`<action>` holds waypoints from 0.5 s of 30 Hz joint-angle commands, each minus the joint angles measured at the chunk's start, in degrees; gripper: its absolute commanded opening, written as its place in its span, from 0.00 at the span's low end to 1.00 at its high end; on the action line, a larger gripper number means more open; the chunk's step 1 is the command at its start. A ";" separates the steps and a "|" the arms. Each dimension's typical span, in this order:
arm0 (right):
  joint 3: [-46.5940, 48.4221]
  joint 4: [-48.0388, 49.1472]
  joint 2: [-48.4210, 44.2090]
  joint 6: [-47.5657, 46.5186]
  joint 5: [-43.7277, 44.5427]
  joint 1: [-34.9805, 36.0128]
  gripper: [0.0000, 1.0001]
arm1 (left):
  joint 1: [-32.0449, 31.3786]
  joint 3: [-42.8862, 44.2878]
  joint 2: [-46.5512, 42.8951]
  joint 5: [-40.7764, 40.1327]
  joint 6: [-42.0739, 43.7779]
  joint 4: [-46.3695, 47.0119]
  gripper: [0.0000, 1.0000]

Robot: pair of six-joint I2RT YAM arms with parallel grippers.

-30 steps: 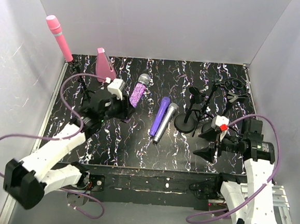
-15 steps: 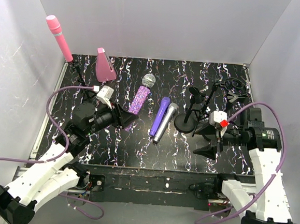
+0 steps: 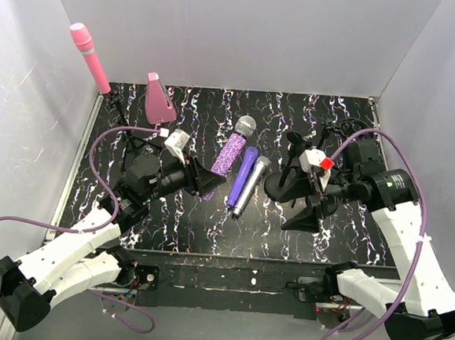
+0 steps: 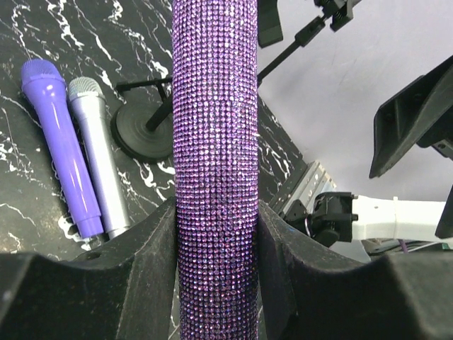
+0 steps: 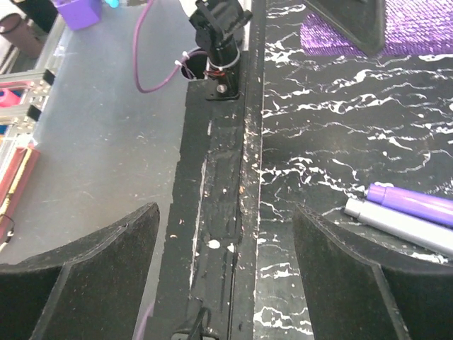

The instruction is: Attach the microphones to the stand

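While left gripper (image 4: 216, 212) is pinching glittery purple microphone (image 4: 216, 127) mid-handle, held aloft, I am fearing slip: sleeve looking slick. Right gripper (image 3: 310, 208) hanging spread, empty, crowding stand (image 4: 138, 131); risking toppling it. Plain purple microphone (image 3: 243, 175), silver-grey microphone (image 3: 251, 186) lying between arms. Pink microphone (image 3: 90, 57) propped up far left.

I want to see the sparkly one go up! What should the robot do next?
Probably carry the glittery purple microphone over to the clip on the black stand. The left gripper grips its handle, but it is apart from the stand.
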 commanded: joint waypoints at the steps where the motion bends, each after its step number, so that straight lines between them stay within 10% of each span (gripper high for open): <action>1: 3.88 9.38 2.26 11.98 -2.16 2.79 0.82 | -1.01 3.58 0.45 -2.82 -1.14 7.35 0.00; 15: 8.98 41.61 11.67 52.55 5.83 6.92 0.77 | -1.97 4.02 2.90 -10.73 -5.53 18.42 0.00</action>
